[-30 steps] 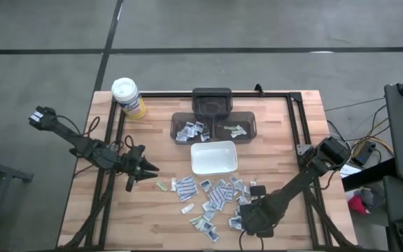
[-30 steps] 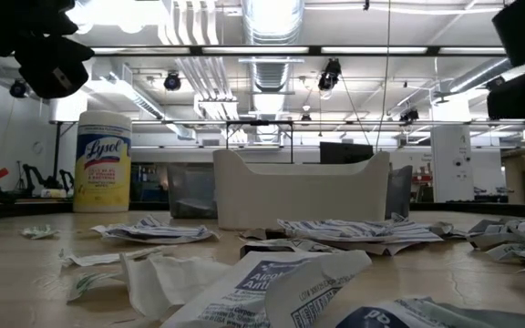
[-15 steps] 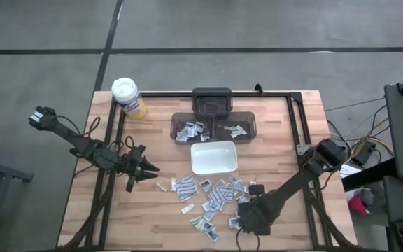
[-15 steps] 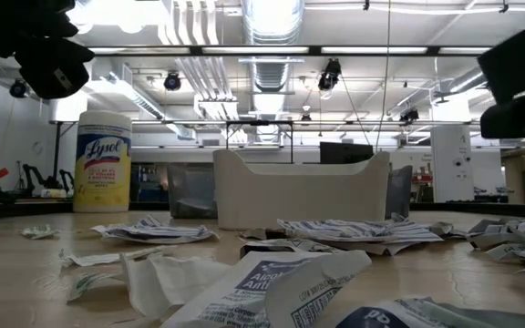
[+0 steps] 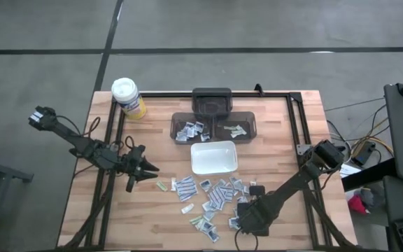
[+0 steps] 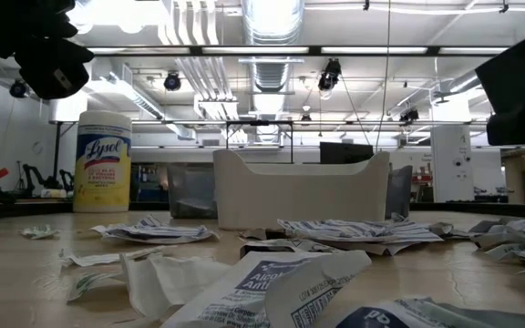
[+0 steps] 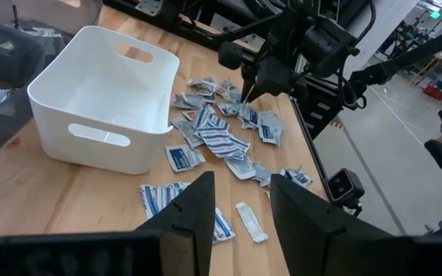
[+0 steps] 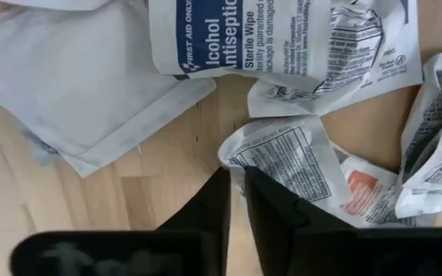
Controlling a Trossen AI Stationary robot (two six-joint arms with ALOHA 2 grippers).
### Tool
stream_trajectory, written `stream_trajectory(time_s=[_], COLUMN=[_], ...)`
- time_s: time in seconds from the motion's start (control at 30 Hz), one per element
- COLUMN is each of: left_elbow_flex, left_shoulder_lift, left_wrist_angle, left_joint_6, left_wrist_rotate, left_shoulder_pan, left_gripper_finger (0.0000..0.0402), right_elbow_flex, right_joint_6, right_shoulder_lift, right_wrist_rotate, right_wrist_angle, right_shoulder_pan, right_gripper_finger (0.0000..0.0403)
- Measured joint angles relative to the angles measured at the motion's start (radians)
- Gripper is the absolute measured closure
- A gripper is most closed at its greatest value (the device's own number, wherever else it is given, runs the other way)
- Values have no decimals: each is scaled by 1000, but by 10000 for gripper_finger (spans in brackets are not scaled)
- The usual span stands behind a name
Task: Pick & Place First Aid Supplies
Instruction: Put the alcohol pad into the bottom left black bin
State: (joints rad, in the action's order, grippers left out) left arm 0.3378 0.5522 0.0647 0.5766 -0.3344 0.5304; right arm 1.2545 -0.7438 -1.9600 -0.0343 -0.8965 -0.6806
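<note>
- The right jaws [image 8: 236,201] are nearly pressed together, tips down on the edge of a crumpled first aid packet [image 8: 290,157]; whether paper is pinched between them I cannot tell.
- The left jaws [image 7: 240,201] stand spread, holding nothing, above bare wood to the left of the white tray [image 5: 213,157].
- The first aid supplies [image 5: 212,196] lie scattered on the bench [image 5: 159,210] just in front of the white tray, the right jaws at the right end of the scatter.
- More packets lie in the dark bin [image 5: 215,128] just behind the white tray.
- Lysol canister [image 5: 127,97] stands well behind and to the left of the tray, at the bench's back left corner.
- Open wood runs left of the tray to the bench's left edge.
</note>
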Motion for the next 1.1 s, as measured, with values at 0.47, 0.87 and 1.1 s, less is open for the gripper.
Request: stream_trajectory(time_s=[0.47,0.87,1.1], left_elbow_flex=[0,0,0], left_shoulder_lift=[0,0,0], left_wrist_angle=[19,19,22], left_joint_6=[0,0,-1], left_wrist_rotate=[0,0,0], left_shoulder_pan=[0,1,0], left_gripper_finger=[282,282,282], right_elbow_flex=[-2,-4,-2], right_joint_6=[-128,-181,-164], right_shoulder_lift=[9,147,197], right_wrist_rotate=[6,11,11], right_wrist_angle=[-6,-12,6], right_shoulder_pan=[0,0,1], right_gripper_finger=[394,395,394])
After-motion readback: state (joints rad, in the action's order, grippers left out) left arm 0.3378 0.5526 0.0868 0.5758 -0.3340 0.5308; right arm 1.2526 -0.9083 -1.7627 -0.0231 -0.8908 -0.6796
